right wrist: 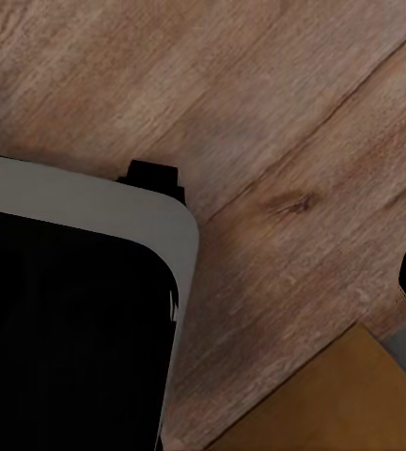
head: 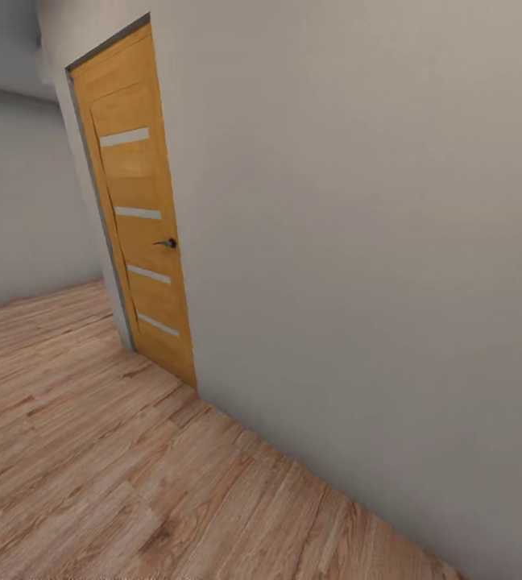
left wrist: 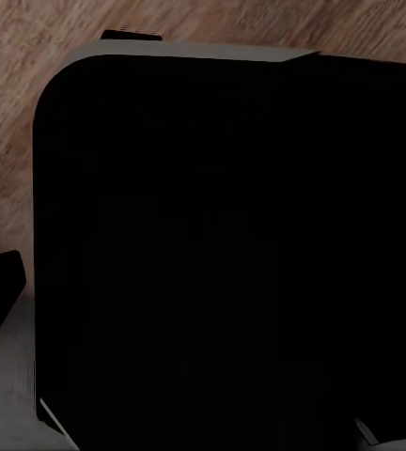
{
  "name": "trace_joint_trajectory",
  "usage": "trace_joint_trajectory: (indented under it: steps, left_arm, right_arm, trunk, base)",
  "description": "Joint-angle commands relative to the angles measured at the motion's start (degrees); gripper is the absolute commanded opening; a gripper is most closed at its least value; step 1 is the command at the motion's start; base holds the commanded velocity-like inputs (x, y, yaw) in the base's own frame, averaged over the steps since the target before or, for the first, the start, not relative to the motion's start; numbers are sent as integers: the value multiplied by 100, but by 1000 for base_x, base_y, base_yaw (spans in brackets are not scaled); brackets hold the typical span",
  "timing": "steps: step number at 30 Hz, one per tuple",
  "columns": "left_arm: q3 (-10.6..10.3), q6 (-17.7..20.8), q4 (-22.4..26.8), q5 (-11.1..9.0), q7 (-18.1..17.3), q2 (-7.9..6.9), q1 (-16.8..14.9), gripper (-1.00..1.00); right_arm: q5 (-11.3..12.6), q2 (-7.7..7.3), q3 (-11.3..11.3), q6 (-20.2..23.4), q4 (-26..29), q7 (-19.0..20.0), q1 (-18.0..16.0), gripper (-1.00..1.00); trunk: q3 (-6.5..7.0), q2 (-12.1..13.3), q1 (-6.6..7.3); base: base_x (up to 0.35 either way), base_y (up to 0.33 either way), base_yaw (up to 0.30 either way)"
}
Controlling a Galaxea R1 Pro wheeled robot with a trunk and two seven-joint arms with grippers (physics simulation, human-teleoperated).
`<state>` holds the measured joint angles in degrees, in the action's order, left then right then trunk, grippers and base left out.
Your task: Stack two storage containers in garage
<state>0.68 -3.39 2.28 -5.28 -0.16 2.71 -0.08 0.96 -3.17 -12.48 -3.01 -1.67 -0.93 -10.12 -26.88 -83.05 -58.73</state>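
Note:
The two storage containers are out of view, and so are the living room and the garage. I am in a hallway with light wood planks (head: 92, 451) underfoot. The left wrist view looks down on the robot's black base with its grey rim (left wrist: 212, 254) over the planks. The right wrist view shows a corner of the same base (right wrist: 71, 310) on the planks (right wrist: 288, 122).
A plain white-grey wall (head: 374, 242) runs close along my right side, receding to the left. An orange door (head: 140, 217) with a dark handle (head: 167, 242), shut, is set in it ahead. An orange-brown surface (right wrist: 344, 404) fills one corner of the right wrist view. Open planks stretch to the left.

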Motion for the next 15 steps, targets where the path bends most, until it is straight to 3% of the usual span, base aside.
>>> trace_joint_trajectory:
  steps: [1, 9, 12, 15]
  left_arm:
    - [2, -13, 0, -54, -2, 1, -1, 100]
    - [7, -13, 0, -86, 4, 0, -1, 100]
    - [1, -13, 0, -248, 11, 1, -1, 100]
    - [-11, -13, 6, -632, 9, 5, 1, 100]
  right_arm:
    - [10, 1, -36, -30, -18, -9, -9, 100]
    - [76, 22, 8, -22, -18, -12, -9, 100]
    - [75, 22, 14, -23, -18, -13, -11, 100]
    - [71, 25, 23, -24, -18, -13, -9, 100]
  trunk:
    - [-5, -3, 0]
    - [-5, -3, 0]
    - [-5, -3, 0]
    - [-5, -3, 0]
  base:
    - [3, 0, 277]
    - [1, 0, 277]
    - [0, 0, 277]
    - [0, 0, 277]
